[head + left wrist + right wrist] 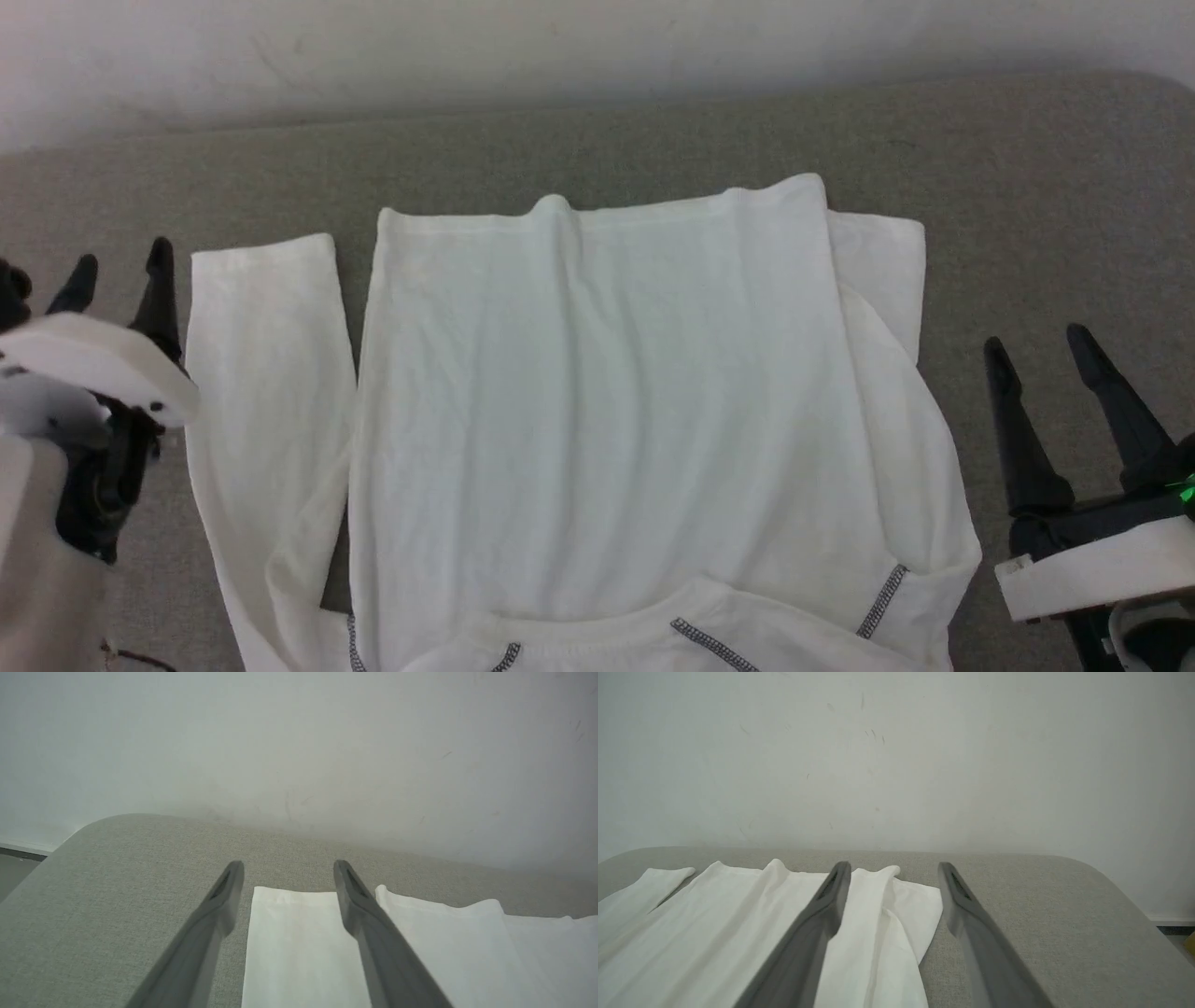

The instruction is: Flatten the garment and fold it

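My left fingers (pixel 159 289) and right fingers (pixel 1013 401) are spread wide, empty, flanking the garment (pixel 597 392) lying flat on the grey desk (pixel 1027 187), collar toward me; flattening looks done, next probably pinch the outlying left sleeve (pixel 266 373), fold it inward.

No text, label, brand, number or sign can be read in any of the views. On the white long-sleeved thin-fabric garment (pixel 597 392), dark grey zigzag stitching (pixel 882 600) is seen along the seams near the neck edge, and no lettering is made out there.
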